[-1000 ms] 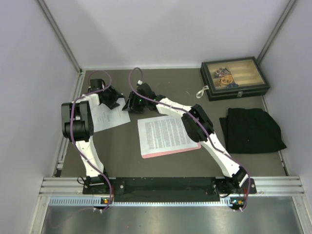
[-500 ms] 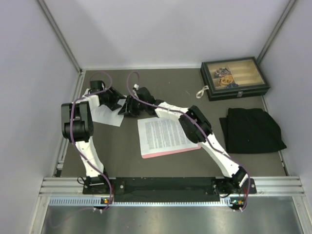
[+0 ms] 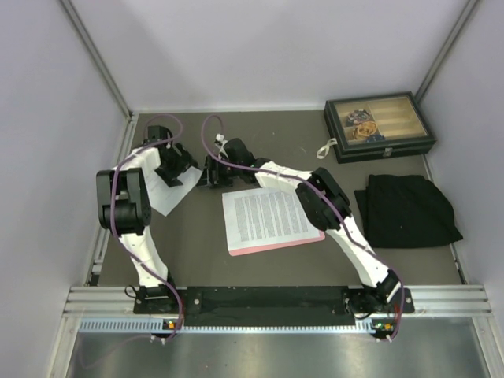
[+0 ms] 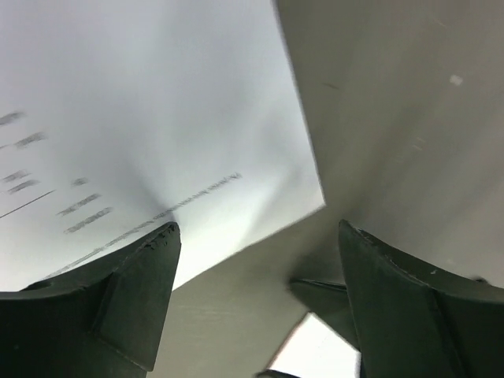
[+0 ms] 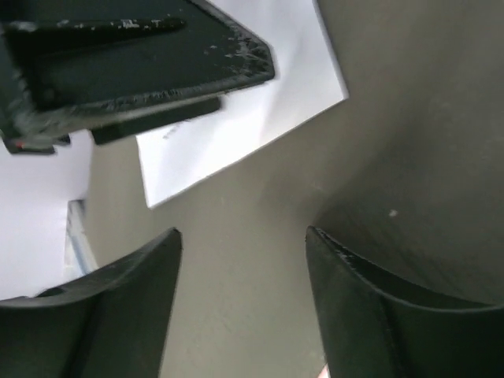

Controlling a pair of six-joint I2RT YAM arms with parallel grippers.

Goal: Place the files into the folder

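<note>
The densely printed sheet (image 3: 266, 216) lies on the pink folder (image 3: 276, 243) at the table's middle. The sparsely printed sheet (image 3: 163, 194) (image 4: 157, 118) (image 5: 252, 110) lies flat on the table to the left, apart from the folder. My left gripper (image 3: 175, 165) (image 4: 256, 236) hangs open just above that sheet's corner, one finger over the paper, nothing between the jaws. My right gripper (image 3: 213, 172) (image 5: 244, 232) stands open over bare table right beside the sheet's edge. The left gripper's black body (image 5: 134, 55) fills the top of the right wrist view.
A dark box with a glass lid (image 3: 378, 126) sits at the back right, a white strap (image 3: 326, 148) beside it. A black cloth (image 3: 405, 209) lies right of the folder. Grey walls close in the left, back and right sides.
My left gripper has opened wider over the sparse sheet. My right gripper has spread wider and shifted slightly toward the front.
</note>
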